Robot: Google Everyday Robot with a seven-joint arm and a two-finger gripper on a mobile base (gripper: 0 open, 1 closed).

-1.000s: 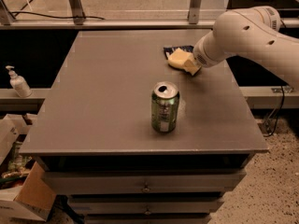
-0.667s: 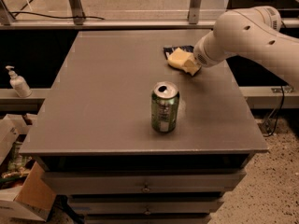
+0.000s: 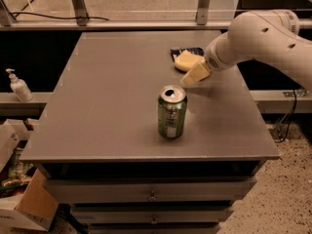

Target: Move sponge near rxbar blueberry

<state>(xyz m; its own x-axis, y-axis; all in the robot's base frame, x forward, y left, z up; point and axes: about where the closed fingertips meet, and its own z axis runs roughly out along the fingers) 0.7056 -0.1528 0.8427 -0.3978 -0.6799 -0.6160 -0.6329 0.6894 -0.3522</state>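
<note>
A green can (image 3: 171,112) stands mid-table (image 3: 107,106), then toward the upper right the gripper (image 3: 195,75), open and empty, hangs just beside the sponge (image 3: 185,61), which lies against the rxbar blueberry (image 3: 195,50) behind it.

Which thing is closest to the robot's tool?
The yellow sponge, by the blue rxbar; the tool is right next to it. The green can stands farther off.

1 each: sponge (image 3: 186,61), rxbar (image 3: 181,51), can (image 3: 171,112), gripper (image 3: 195,75)
</note>
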